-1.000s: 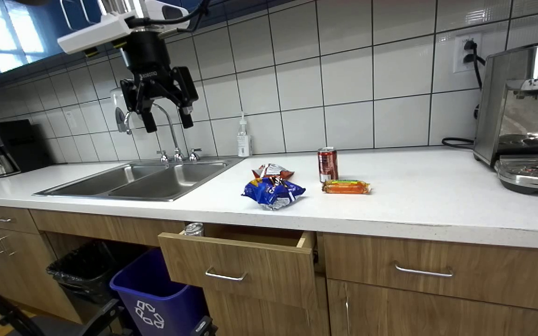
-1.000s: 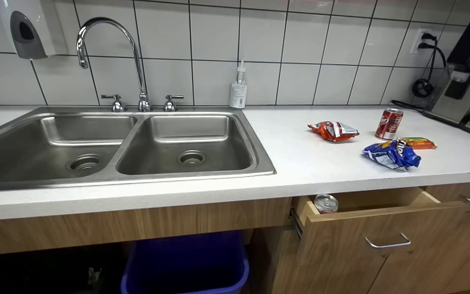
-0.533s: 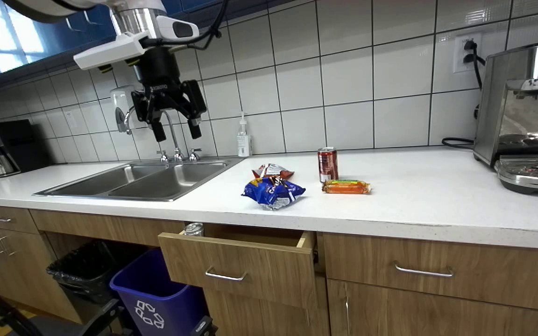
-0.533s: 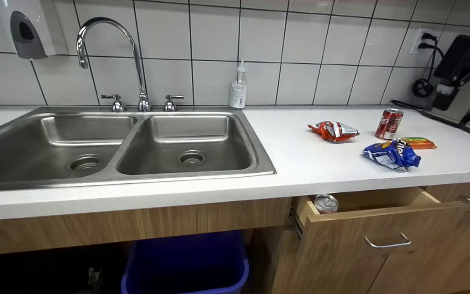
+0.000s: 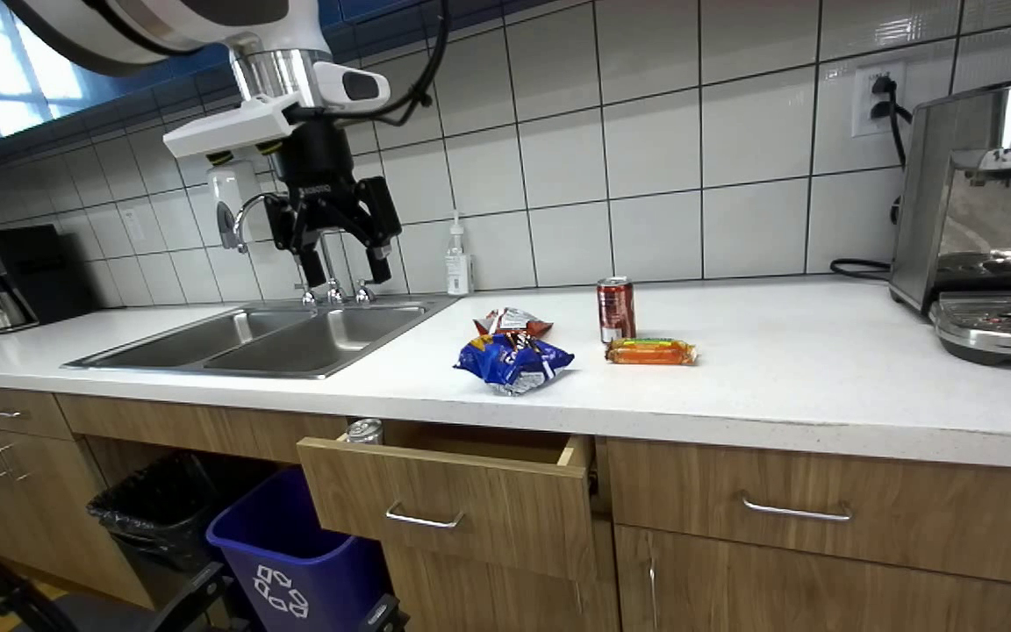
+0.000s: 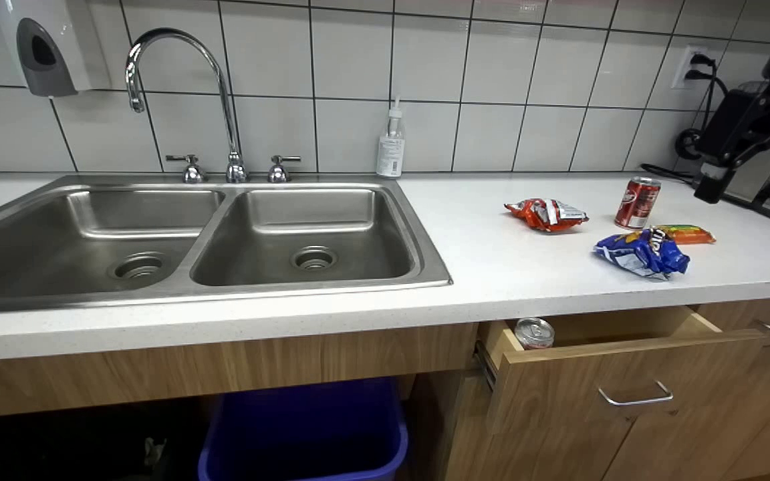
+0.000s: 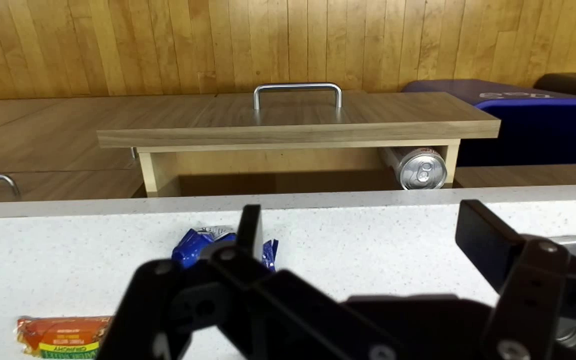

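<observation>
1. Hanging above the white counter (image 5: 804, 377) in an exterior view, the gripper (image 5: 347, 269) has its fingers spread wide, at ten o'clock from the blue packet (image 5: 514, 362) lying there. Around the packet, a red packet (image 5: 514, 321) lies at twelve, a red can (image 5: 616, 307) stands upright at two, an orange-wrapped bar (image 5: 650, 353) lies at three, and the steel sink (image 5: 330, 347) sits at nine. The pulled-out drawer (image 5: 453, 491) is at seven.

2. In an exterior view, the gripper shows only partly, at half past two from centre. White tiles (image 6: 351, 53) back the counter, with a pump bottle (image 6: 391, 152) at twelve and the tap (image 6: 226, 100) at ten.

3. In the wrist view, speckled counter shows between the widely parted fingers. One hides part of the blue packet, at eight from centre. The drawer stands at twelve, holding a silver-topped can (image 7: 422, 171) at three; plank floor (image 7: 313, 45) runs beyond, with a blue bin (image 7: 543, 135) at half past two.
</observation>
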Robot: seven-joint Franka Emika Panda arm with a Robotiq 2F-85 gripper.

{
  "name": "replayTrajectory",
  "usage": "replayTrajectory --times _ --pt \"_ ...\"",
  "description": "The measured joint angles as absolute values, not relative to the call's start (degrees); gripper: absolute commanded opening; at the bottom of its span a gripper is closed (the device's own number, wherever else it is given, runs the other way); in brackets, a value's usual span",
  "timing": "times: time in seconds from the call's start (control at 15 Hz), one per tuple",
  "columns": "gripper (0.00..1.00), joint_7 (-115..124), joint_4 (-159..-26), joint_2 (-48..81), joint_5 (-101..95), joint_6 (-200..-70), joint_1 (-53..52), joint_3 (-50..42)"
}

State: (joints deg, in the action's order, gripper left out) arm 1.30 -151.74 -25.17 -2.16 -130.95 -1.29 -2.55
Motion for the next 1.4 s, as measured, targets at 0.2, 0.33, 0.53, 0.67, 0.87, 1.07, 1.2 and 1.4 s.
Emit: replayTrajectory --times 0.2,0.33,0.53,0.67,0.87,1.07,1.2,1.4 --pt "1.00 1.30 -152.32 -23.77 -2.23 -132.12 -1.12 -2.55" --pt "1.00 1.31 -152.74 -22.71 -2.23 -132.75 -1.00 -2.55" --pt "1.00 1.33 -153.15 -20.97 -2.25 -133.51 -0.80 -2.54" --pt "1.00 1.40 -153.46 -19.85 -2.35 -134.38 -0.65 -2.51" --pt "1.00 1.65 -154.05 -18.40 -3.25 -136.09 -0.30 -2.38" --pt "1.00 2.21 -154.77 -16.99 -5.37 -138.42 0.39 -2.16" --pt "1.00 2.68 -155.40 -15.94 -6.91 -140.29 0.76 -2.14" --pt "1.00 3.95 -156.22 -14.10 -9.11 -143.23 1.17 -2.12"
